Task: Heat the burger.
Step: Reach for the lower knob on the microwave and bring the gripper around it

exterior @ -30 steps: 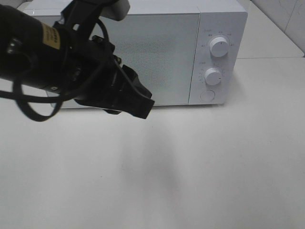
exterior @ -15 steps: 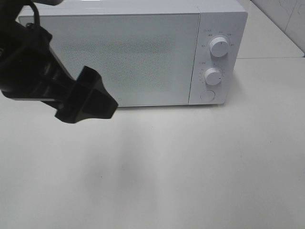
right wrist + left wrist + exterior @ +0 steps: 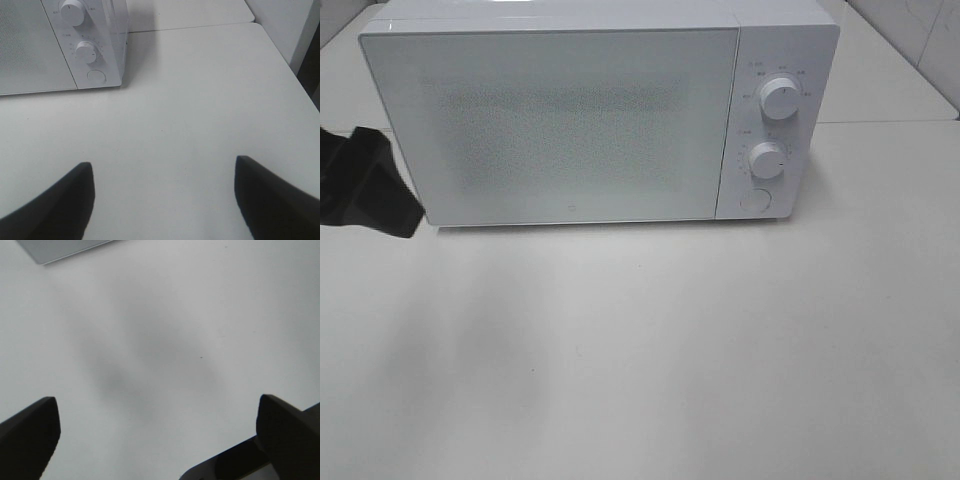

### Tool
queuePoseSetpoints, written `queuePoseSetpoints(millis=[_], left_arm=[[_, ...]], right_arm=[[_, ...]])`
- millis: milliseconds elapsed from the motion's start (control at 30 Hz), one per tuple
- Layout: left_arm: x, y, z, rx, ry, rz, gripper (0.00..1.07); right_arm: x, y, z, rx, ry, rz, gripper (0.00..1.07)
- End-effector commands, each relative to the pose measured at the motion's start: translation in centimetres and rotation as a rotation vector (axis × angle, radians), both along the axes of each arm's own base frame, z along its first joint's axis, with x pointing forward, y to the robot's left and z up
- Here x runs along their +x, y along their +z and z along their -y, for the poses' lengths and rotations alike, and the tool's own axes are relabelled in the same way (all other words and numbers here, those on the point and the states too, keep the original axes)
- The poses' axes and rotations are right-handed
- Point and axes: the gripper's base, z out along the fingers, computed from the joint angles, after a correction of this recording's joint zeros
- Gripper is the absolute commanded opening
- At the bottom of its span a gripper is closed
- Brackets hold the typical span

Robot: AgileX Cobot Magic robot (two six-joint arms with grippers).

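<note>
The burger is not in view in any frame. A white microwave [image 3: 570, 120] stands at the back of the table with its door shut. My left gripper [image 3: 365, 185] shows as a dark shape at the left edge, in front of the microwave's left corner. In the left wrist view it [image 3: 160, 430] is open and empty above bare table. My right gripper [image 3: 162, 195] is open and empty over the table, to the right of the microwave [image 3: 50, 50], and is outside the exterior view.
The microwave's panel on its right side has two round knobs [image 3: 779, 97] [image 3: 767, 160] and a round button [image 3: 754, 200]. A white tabletop [image 3: 670, 340] lies in front. The table's right edge [image 3: 300, 85] shows in the right wrist view.
My left arm has pulled back from in front of the microwave door to the left edge of the view. The whole shut door now shows.
</note>
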Motion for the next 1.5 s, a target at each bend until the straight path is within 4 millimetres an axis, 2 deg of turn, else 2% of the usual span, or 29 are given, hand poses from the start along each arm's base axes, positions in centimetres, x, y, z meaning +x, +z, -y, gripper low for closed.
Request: queuePoseSetpoints(millis=[33,67,133,167,200,233,267,333,367,433,467,533,567,633,667,700,767,800,867,900,967,1000,1200,1500], left_arm=[[-0.1,0.4,-2.2,0.036,0.074,-0.013,1.02],[-0.2,0.6,-3.6,0.066,0.11,-0.013,1.02],[-0.2,0.7,-4.3,0.081,0.128,-0.016,1.02],[-0.2,0.8,-5.8,0.11,0.159,-0.023,1.02],[-0.2,0.8,-5.8,0.11,0.159,-0.023,1.02],[-0.3,0.8,-7.3,0.122,0.207,-0.04,1.02],[-0.3,0.8,-7.3,0.122,0.207,-0.04,1.02],[-0.6,1.1,-8.9,0.109,0.294,-0.046,1.02],[-0.6,1.1,-8.9,0.109,0.294,-0.046,1.02],[-1.6,1.2,-9.5,0.098,0.332,-0.029,1.02],[-1.6,1.2,-9.5,0.098,0.332,-0.029,1.02],[-3.6,0.6,-9.5,0.098,0.322,0.015,1.02],[-3.6,0.6,-9.5,0.098,0.322,0.015,1.02],[-5.6,-0.7,-9.3,0.074,0.314,0.071,1.02],[-5.6,-0.7,-9.3,0.074,0.314,0.071,1.02],[-7.1,-1.4,-9.0,0.025,0.324,0.097,1.02],[-7.7,-1.6,-8.9,0.008,0.327,0.113,1.02],[-9.5,-2.1,-8.7,-0.028,0.331,0.145,1.02],[-10.2,-2.2,-8.6,-0.04,0.332,0.169,1.02],[-11.7,-2.3,-8.6,-0.051,0.331,0.222,1.02],[-12.1,-2.3,-8.6,-0.057,0.333,0.257,1.02],[-12.9,-1.8,-8.7,-0.062,0.336,0.34,1.02],[-15.3,-0.9,-8.8,-0.078,0.333,0.486,1.02],[-17.6,-0.2,-8.8,-0.085,0.325,0.59,1.02]], right_arm=[[-0.4,0.0,0.0,-0.006,-0.003,0.034,0.76],[-0.4,0.0,0.0,-0.006,-0.003,0.034,0.76],[-0.4,0.0,0.0,-0.006,-0.003,0.034,0.76],[-0.4,0.0,0.0,-0.006,-0.003,0.034,0.76],[-0.4,0.0,0.0,-0.006,-0.003,0.034,0.76],[-0.4,0.0,0.0,-0.006,-0.003,0.034,0.76],[-0.4,0.0,0.0,-0.006,-0.003,0.034,0.76],[-0.4,0.0,0.0,-0.006,-0.003,0.034,0.76],[-0.4,0.0,0.0,-0.006,-0.003,0.034,0.76],[-0.4,0.0,0.0,-0.006,-0.003,0.034,0.76],[-0.4,0.0,0.0,-0.006,-0.003,0.034,0.76],[-0.4,0.0,0.0,-0.006,-0.003,0.034,0.76],[-0.4,0.0,0.0,-0.006,-0.003,0.034,0.76],[-0.4,0.0,0.0,-0.006,-0.003,0.034,0.76],[-0.4,0.0,0.0,-0.006,-0.003,0.034,0.76],[-0.4,0.0,0.0,-0.006,-0.003,0.034,0.76],[-0.4,0.0,0.0,-0.006,-0.003,0.034,0.76],[-0.4,0.0,0.0,-0.006,-0.003,0.034,0.76],[-0.4,0.0,0.0,-0.006,-0.003,0.034,0.76],[-0.4,0.0,0.0,-0.006,-0.003,0.034,0.76],[-0.4,0.0,0.0,-0.006,-0.003,0.034,0.76],[-0.4,0.0,0.0,-0.006,-0.003,0.034,0.76],[-0.4,0.0,0.0,-0.006,-0.003,0.034,0.76],[-0.4,0.0,0.0,-0.006,-0.003,0.034,0.76]])
